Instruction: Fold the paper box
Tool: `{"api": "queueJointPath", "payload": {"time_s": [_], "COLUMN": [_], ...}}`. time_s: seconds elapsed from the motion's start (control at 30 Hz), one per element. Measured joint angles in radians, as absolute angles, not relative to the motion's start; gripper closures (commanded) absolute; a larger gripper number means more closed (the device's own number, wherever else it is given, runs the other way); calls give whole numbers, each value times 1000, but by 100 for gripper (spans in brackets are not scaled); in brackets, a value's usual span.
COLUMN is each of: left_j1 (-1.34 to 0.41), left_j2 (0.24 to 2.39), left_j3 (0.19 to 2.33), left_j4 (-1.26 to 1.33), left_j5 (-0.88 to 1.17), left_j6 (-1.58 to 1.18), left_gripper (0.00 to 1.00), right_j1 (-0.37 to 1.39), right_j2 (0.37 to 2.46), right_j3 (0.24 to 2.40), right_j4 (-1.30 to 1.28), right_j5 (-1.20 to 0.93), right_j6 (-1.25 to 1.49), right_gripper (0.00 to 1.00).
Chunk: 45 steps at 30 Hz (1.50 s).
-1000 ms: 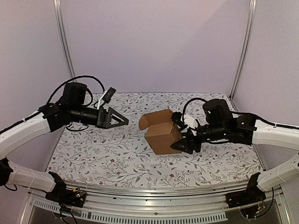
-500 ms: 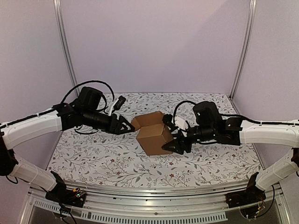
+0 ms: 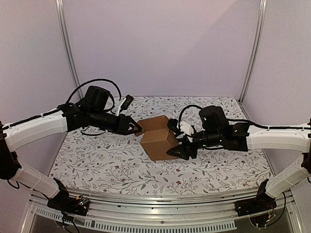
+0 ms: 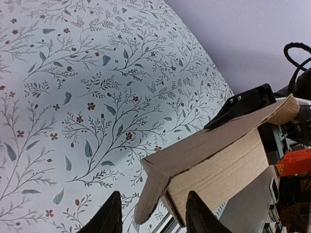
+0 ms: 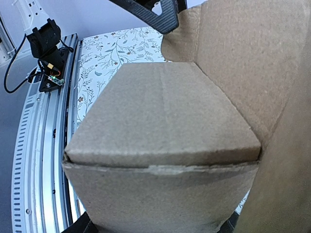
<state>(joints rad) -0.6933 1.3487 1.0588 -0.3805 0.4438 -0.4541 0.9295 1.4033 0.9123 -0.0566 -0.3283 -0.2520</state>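
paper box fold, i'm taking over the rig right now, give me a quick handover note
Right gripper: shut on the paper box, holding its right side.
Left gripper: open, fingers either side of the lid flap corner, not gripping it.
Position: mid table; resting or just lifted, cannot tell.
Done: body folded into a cube.
Left: lid flap stands up at the back; fold it down and tuck it in.

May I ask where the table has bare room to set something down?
Bare: near-left, between the left arm and the front rail; near-right, between the right arm and that rail; the back strip by the wall. Crowded: the middle, where left gripper and right gripper meet at the box.
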Motion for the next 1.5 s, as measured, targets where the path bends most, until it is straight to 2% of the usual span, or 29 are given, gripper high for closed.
{"api": "queueJointPath", "payload": {"time_s": [0.2, 0.33, 0.37, 0.73, 1.03, 1.5], "left_j1": [-695, -699, -700, -704, -725, -773], "left_j2": [1349, 1349, 1349, 1351, 1407, 1458], "left_j3": [1065, 1065, 1065, 1066, 1102, 1122], "left_j4": [-380, -380, -381, -388, -461, -492], "left_j5": [439, 440, 439, 411, 336, 183], "left_j6": [-451, -443, -442, -445, -437, -447], "left_gripper": [77, 99, 100, 100, 100, 100], "right_j1": [933, 936, 937, 967, 1000, 1013], "right_j2": [1408, 1408, 1408, 1448, 1537, 1759], "right_j3": [912, 912, 912, 897, 764, 678], "right_j4": [-56, -56, -56, 7, 299, 712], "right_j5": [-328, -328, -328, -277, -134, -41], "right_j6": [-255, -255, -255, -282, -308, -289], "right_gripper": [64, 64, 64, 67, 67, 66]}}
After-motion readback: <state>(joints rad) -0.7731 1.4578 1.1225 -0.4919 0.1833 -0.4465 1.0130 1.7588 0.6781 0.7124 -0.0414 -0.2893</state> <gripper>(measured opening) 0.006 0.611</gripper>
